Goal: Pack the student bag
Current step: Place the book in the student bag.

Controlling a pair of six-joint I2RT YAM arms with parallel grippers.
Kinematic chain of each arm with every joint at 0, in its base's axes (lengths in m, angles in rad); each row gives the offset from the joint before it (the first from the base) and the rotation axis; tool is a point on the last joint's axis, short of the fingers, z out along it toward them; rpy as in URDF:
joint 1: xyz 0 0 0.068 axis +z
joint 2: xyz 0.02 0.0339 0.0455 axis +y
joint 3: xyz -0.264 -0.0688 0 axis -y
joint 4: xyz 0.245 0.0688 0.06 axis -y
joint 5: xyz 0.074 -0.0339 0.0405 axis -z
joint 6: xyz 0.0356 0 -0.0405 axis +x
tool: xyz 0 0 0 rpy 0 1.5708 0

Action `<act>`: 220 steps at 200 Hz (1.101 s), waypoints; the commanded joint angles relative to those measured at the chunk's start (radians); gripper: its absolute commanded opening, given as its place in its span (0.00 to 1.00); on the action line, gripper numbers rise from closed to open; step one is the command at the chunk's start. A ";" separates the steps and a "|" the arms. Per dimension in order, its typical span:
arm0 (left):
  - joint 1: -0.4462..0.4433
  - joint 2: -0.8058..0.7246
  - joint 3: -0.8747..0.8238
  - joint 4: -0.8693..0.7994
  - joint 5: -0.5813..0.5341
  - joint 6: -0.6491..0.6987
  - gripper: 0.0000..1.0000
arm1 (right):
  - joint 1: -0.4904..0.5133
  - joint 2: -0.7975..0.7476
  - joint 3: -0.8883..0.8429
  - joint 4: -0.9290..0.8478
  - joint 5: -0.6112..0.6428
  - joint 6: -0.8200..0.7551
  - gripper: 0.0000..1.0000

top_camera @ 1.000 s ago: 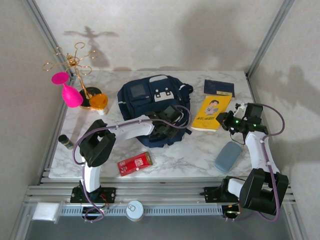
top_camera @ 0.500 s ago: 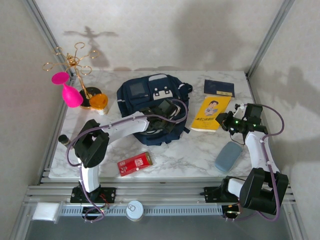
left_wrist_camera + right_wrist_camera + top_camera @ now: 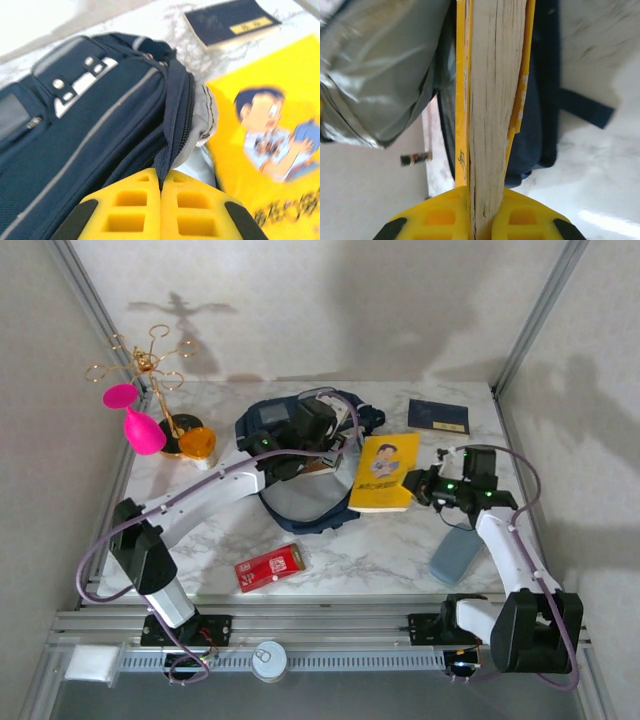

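The student bag [image 3: 300,502], navy with pale stripes, lies mid-table with its mouth held up and its grey lining [image 3: 380,75] showing. My left gripper [image 3: 330,442] is shut on the bag's zipper edge [image 3: 172,150], its yellow fingertips [image 3: 145,195] pinching the fabric. A yellow book [image 3: 383,472] with a cartoon cover is tilted off the table at the bag's right side. My right gripper [image 3: 417,486] is shut on it, and the page edge [image 3: 495,100] runs straight out between the jaws toward the bag [image 3: 542,110].
A navy booklet [image 3: 438,416] lies at the back right and a blue-grey case [image 3: 456,553] at the front right. A red box [image 3: 270,567] sits near the front edge. At the back left stand a gold wire stand [image 3: 150,365], a pink object [image 3: 143,430] and an orange-lidded jar [image 3: 197,443].
My left gripper shut on the bag's edge and pulled it up and back, opening the bag. My right gripper carried the yellow book left, up against the bag.
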 commanded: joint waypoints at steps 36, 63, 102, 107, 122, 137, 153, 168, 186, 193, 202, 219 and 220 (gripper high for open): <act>-0.008 -0.043 0.085 0.114 -0.007 -0.001 0.00 | 0.279 0.283 0.079 0.353 0.035 0.182 0.04; -0.009 -0.040 0.085 0.135 -0.026 -0.019 0.00 | 0.338 0.508 0.223 0.422 0.038 0.166 0.06; -0.006 -0.034 0.092 0.161 -0.070 -0.062 0.00 | 0.342 0.733 0.433 0.274 0.150 0.032 0.24; -0.005 -0.031 0.093 0.160 -0.073 -0.066 0.00 | 0.336 0.744 0.441 0.260 0.160 0.021 0.32; -0.005 -0.027 0.096 0.158 -0.069 -0.072 0.00 | 0.328 0.754 0.466 0.189 0.168 -0.026 0.44; -0.005 -0.027 0.090 0.159 -0.076 -0.075 0.00 | 0.327 0.698 0.436 0.149 0.231 -0.065 0.51; -0.003 -0.025 0.088 0.161 -0.083 -0.086 0.00 | 0.327 0.594 0.374 0.125 0.321 -0.094 0.56; -0.003 -0.014 0.092 0.160 -0.074 -0.092 0.00 | 0.329 0.508 0.327 0.066 0.421 -0.117 0.55; -0.003 -0.004 0.096 0.153 -0.070 -0.098 0.00 | 0.338 0.436 0.291 -0.011 0.507 -0.138 0.52; -0.003 -0.002 0.094 0.153 -0.064 -0.098 0.00 | 0.347 0.413 0.280 -0.033 0.523 -0.145 0.49; -0.003 -0.003 0.089 0.157 -0.061 -0.100 0.00 | 0.370 0.387 0.264 -0.047 0.533 -0.145 0.46; -0.003 0.001 0.086 0.160 -0.058 -0.102 0.00 | 0.419 0.368 0.230 -0.030 0.517 -0.118 0.37; -0.003 0.001 0.085 0.161 -0.058 -0.103 0.00 | 0.421 0.368 0.229 -0.029 0.515 -0.116 0.37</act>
